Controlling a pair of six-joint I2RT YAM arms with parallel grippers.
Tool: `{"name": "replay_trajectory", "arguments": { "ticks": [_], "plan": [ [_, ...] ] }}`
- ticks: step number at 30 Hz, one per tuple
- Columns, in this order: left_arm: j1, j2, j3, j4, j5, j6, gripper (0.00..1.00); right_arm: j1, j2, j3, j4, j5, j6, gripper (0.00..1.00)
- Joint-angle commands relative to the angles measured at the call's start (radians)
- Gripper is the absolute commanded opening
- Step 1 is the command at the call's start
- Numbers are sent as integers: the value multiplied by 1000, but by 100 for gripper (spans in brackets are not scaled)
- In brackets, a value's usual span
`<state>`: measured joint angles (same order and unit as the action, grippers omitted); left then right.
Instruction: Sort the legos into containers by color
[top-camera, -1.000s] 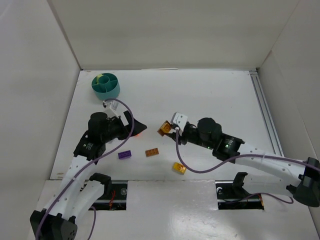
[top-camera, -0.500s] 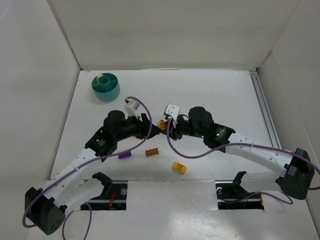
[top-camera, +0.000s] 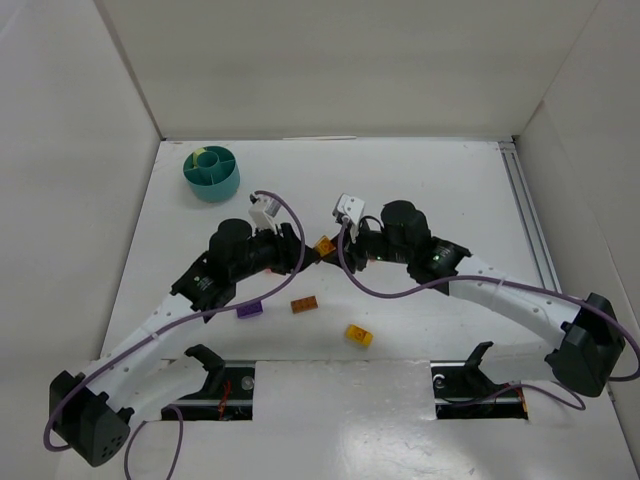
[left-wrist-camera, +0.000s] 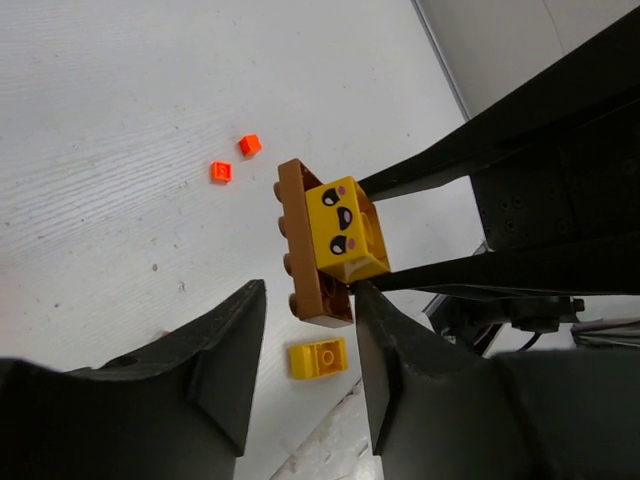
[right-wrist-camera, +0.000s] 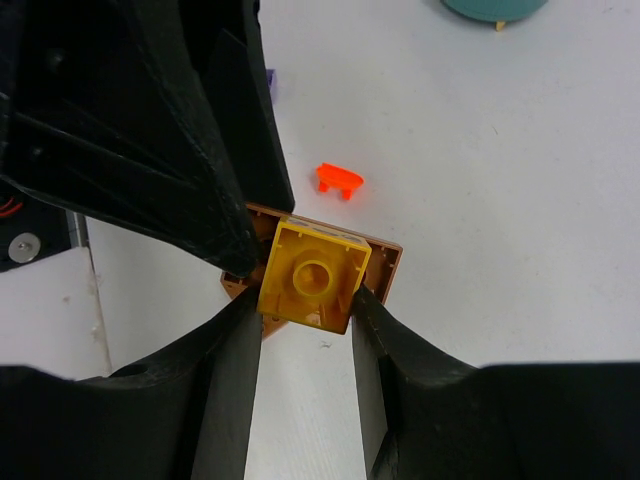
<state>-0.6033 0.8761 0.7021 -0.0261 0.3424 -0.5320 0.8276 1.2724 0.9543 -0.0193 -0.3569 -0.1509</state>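
yellow brick between right hand

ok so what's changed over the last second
The left tool swung in towards the centre and now brackets the brown plate of the stacked yellow-and-brown lego; whether it clamps it is unclear. The right tool, gripping that lego throughout, edged slightly left and away from the bases to meet it. The loose purple lego, orange-brown lego, yellow lego and teal tub stayed put.
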Motion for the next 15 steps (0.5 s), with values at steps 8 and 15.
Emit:
{"name": "replay_trajectory", "arguments": {
  "ticks": [8,15],
  "plan": [
    [-4,11,42,60,-11,17,2,-25,-34,60,33,-62,54,7],
    [-4,57,106,-93,-212,-68,0,-97,-71,29,33,-14,63,5]
  ]
}}
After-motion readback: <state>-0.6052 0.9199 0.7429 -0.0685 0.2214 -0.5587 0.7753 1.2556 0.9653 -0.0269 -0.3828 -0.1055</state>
